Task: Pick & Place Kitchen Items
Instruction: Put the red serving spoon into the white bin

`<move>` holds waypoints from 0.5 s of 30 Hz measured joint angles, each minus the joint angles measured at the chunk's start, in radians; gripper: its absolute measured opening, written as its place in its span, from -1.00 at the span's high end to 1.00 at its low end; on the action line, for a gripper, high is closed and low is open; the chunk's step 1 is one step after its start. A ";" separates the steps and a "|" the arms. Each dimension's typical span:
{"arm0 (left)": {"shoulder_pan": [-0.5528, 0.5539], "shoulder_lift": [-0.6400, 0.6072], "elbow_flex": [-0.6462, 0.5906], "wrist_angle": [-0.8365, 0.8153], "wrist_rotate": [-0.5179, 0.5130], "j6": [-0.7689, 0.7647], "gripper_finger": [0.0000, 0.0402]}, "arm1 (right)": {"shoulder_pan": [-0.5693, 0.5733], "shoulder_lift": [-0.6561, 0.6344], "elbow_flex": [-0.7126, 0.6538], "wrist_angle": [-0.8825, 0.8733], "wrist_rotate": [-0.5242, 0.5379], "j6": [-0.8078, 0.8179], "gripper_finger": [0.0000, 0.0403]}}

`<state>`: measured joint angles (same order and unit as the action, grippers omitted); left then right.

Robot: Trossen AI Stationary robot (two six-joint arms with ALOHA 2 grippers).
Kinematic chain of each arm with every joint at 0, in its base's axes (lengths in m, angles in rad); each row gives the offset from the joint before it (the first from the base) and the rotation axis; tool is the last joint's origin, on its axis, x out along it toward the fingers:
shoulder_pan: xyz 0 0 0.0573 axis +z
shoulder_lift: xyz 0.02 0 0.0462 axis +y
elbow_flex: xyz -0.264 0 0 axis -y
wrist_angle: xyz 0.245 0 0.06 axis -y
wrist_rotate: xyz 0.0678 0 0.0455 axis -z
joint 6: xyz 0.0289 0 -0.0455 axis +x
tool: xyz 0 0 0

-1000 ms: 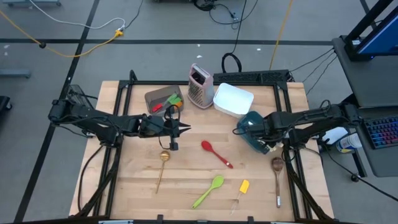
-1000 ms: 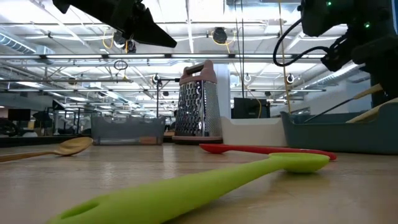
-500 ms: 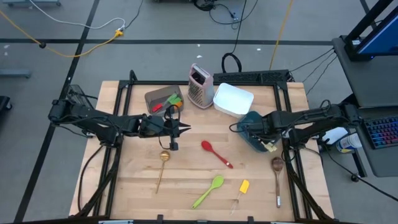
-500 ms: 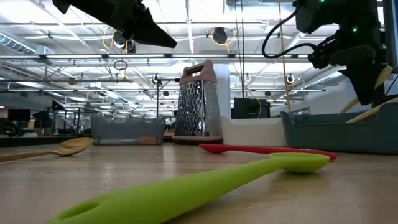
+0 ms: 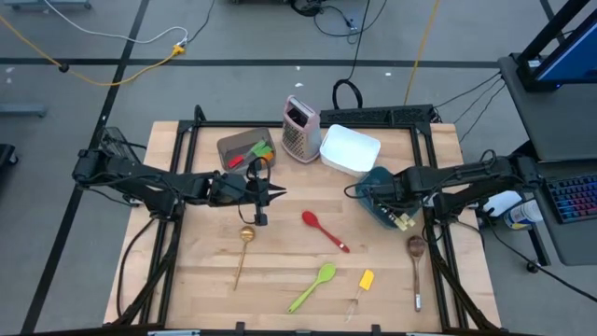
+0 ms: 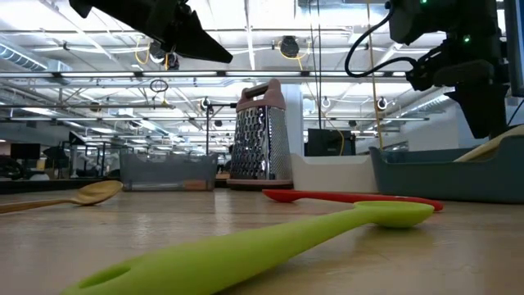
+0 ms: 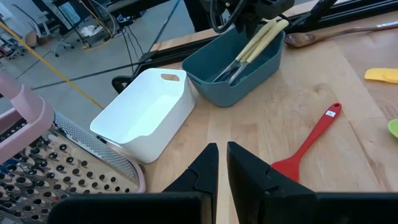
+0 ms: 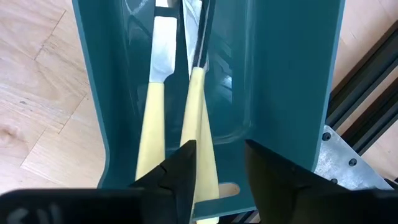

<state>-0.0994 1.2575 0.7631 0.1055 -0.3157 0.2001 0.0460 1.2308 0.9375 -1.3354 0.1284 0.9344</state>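
Kitchen items lie partly scattered on the wooden surface [image 5: 280, 271] and partly sorted away. Three cream-handled knives [image 8: 177, 118] lie together in the teal container [image 5: 381, 194], handles sticking out over its rim. From above they are mostly hidden under the right gripper [image 5: 373, 192], which hangs over that container. Its fingers [image 8: 180, 171] stand slightly apart above the handles, gripping nothing. The red and green pieces in the grey container [image 5: 244, 147] are too small to name.

Out in the open lie the red spoon [image 5: 325, 230] near the middle, the gold spoon [image 5: 243, 250] to its left, the green spoon [image 5: 312, 287] and the yellow mini spatula [image 5: 364, 282] toward the near edge, and the wooden spoon [image 5: 416, 269] close to the right edge. All are well apart from one another, with bare wood around each. The spatula's thin handle is hard to make out.

The left gripper [image 5: 270, 193] hovers over clear wood left of centre, fingers [image 7: 202, 171] nearly closed with only a narrow slit between them, and empty. Along the far edge the metal grater [image 5: 300, 129] stands upright between the grey container and the white container [image 5: 349, 149], just beside both.
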 joint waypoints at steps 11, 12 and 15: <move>0.000 0.000 0.000 0.000 0.000 0.000 0.81 | 0.000 0.000 0.000 0.015 0.003 -0.011 0.37; 0.000 0.000 0.000 0.000 0.000 0.000 0.81 | 0.000 0.000 0.000 0.021 0.004 -0.011 0.37; 0.000 0.000 0.000 0.000 0.000 0.000 0.81 | 0.000 0.000 0.000 0.050 0.009 -0.022 0.40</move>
<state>-0.0995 1.2575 0.7631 0.1055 -0.3154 0.2005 0.0460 1.2308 0.9371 -1.2855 0.1375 0.9120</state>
